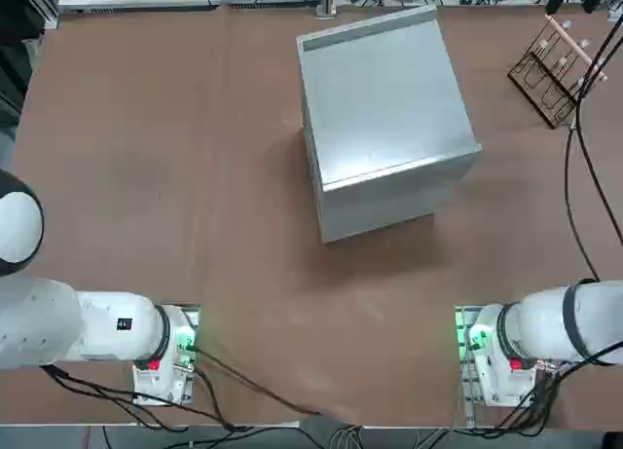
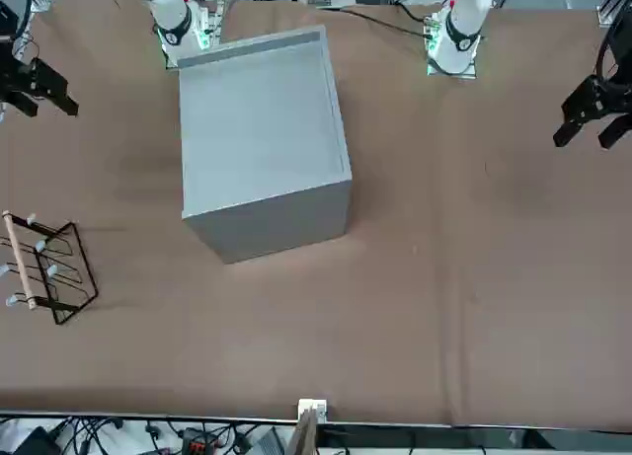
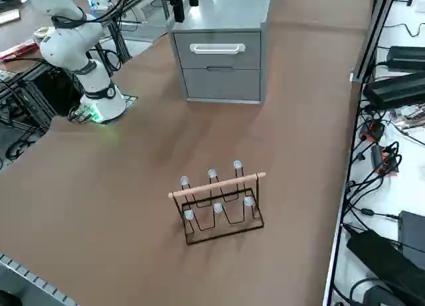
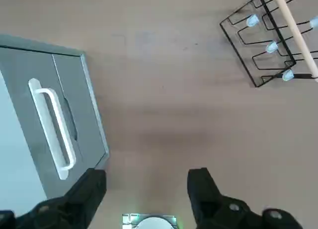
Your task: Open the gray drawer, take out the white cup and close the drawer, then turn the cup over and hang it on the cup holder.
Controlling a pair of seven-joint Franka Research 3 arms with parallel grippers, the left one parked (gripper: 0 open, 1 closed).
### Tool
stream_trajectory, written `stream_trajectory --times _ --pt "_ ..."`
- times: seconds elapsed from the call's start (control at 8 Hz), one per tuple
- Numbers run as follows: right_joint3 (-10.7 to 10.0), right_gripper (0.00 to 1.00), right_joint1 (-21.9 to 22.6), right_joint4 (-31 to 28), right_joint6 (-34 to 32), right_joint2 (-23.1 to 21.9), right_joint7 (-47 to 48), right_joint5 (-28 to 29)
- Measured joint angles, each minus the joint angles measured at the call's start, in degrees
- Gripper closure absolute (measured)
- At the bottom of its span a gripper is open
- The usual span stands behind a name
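Right gripper [image 4: 146, 187] hovering with fingers apart, facing down at the table, the shut drawer's [image 4: 49, 124] handle [image 4: 52, 127] off to the left; cup probably inside, rack [image 4: 271, 40] upper right

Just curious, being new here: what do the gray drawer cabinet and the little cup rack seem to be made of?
The gray drawer looks like painted or brushed sheet metal: flat, faintly sheened panels with crisp folded edges, plus a glossy white handle. The cup holder appears to be thin dark wire with a pale, probably wooden rod on top.
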Motion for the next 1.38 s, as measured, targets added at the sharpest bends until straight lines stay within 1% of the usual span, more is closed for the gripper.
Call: stream_trajectory --times 0.62,0.75,0.88,1.12,1.38 --pt "0.2 0.00 0.1 0.0 0.6 0.3 -0.2 0.5" --pt "0.3 0.00 0.1 -0.1 1.6 0.7 -0.2 3.3" --pt "0.2 0.00 0.0 -0.8 3.3 1.3 -0.4 7.3" --pt "0.1 0.00 -0.1 -5.4 9.7 2.2 -1.7 11.1" --pt "0.5 0.00 0.9 -12.9 17.5 2.4 -2.7 12.4"
